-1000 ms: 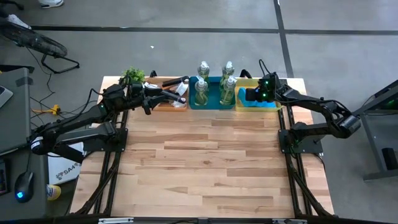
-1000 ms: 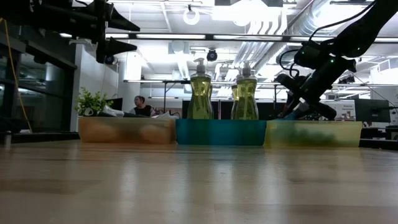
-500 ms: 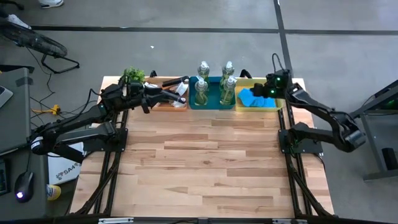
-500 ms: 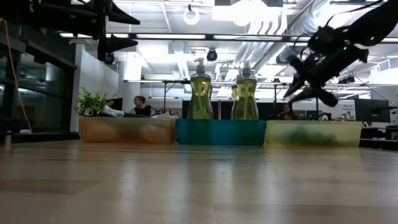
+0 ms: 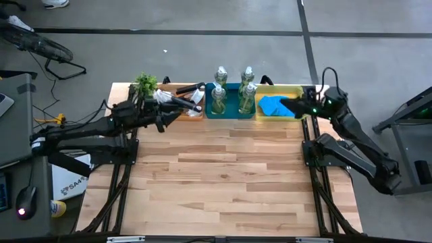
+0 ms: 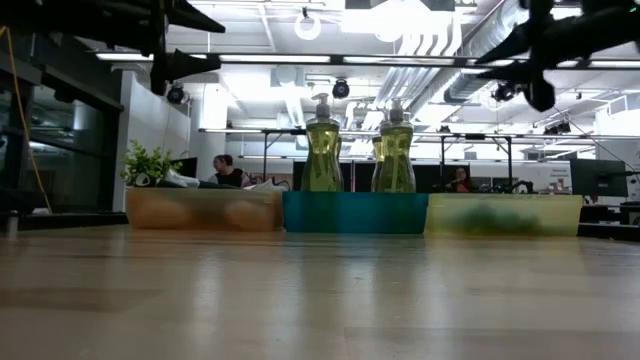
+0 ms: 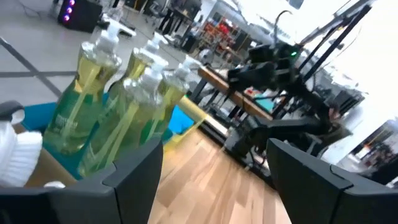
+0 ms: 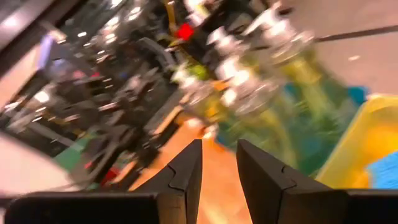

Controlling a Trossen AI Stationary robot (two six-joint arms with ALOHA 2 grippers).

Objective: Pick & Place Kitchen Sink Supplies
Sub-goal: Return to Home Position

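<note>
The wooden plank bench [image 5: 223, 182] stood on a grey concrete floor [image 5: 202, 61] crossed by dark tape lines [image 5: 169, 31], with black cables [image 5: 61, 67] trailing over it at the far left. A grey desk [image 5: 15, 128] sat at the left edge, a computer mouse [image 5: 25, 200] nearer on that side. Beyond the bench lay a bright open hall: white ducts [image 6: 450, 40] and a round ceiling lamp [image 6: 308, 25] overhead, long tables [image 6: 480, 140] far back, and a seated person [image 6: 228, 170] at the far left.

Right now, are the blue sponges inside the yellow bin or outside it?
Inside: the high view shows the blue sponges within the walls of the yellow bin.
</note>
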